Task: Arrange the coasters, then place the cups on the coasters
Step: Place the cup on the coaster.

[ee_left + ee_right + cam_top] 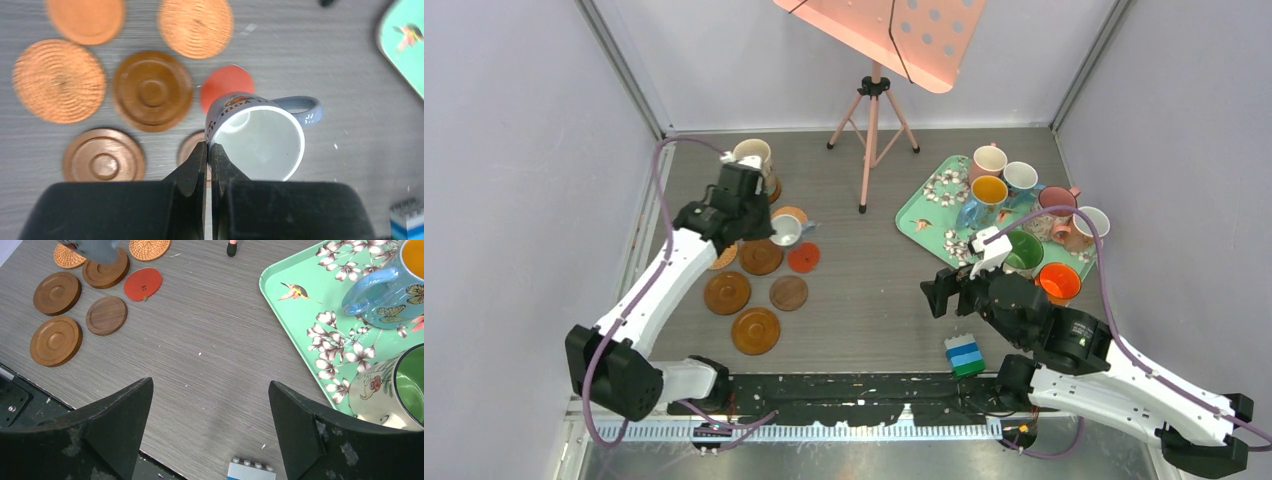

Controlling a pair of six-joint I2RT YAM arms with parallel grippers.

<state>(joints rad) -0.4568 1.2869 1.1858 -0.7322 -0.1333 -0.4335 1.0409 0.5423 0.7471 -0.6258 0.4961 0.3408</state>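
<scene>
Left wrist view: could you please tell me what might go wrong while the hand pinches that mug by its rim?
1. The left hand is shut on only one thin wall of the white-lined ceramic mug with a grey handle, which hangs tilted; it may swing or slip.
2. Below it, the flat red round coaster and a grooved brown wooden coaster lie close together, so the mug could land straddling both.

Feeds look bright and even to me: soft overhead light, barely any shadows on the desk [864, 260]. Left wrist cam's a bit smeary though, with the upper coasters [85, 20] blurred and a small glare spot inside the mug [260, 145].
</scene>
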